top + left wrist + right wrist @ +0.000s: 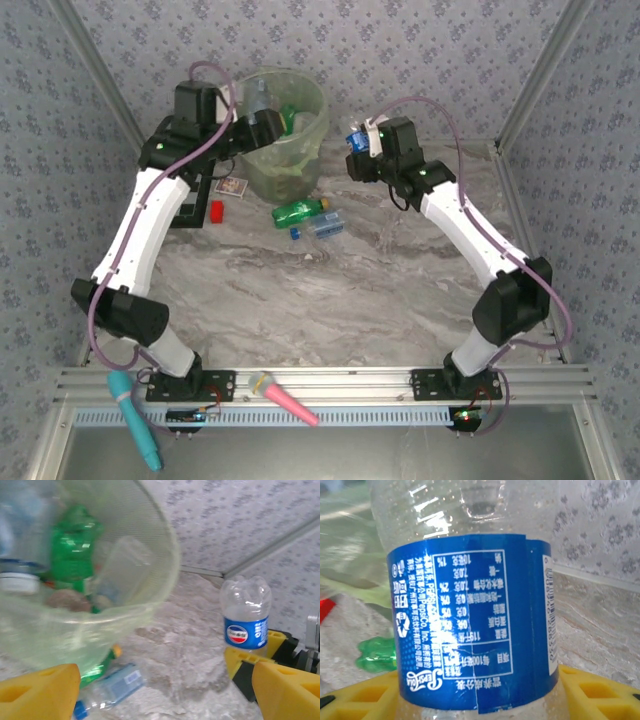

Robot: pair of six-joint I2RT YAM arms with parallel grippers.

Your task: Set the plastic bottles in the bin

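Transfer Pepsi bottle (470,620) into bin (292,168)
Right gripper (368,158) pinches the Pepsi bottle just right of the bin; clear the rim before releasing. Left gripper (165,687), fingers spread, empty, hovers at the bin.

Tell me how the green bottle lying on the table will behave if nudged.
The green bottle lies on its side on the smooth table, so it would probably roll. It is small and plastic, so likely light and easily shoved. The clear bottle lies right beside it, so a push toward it would probably move both.
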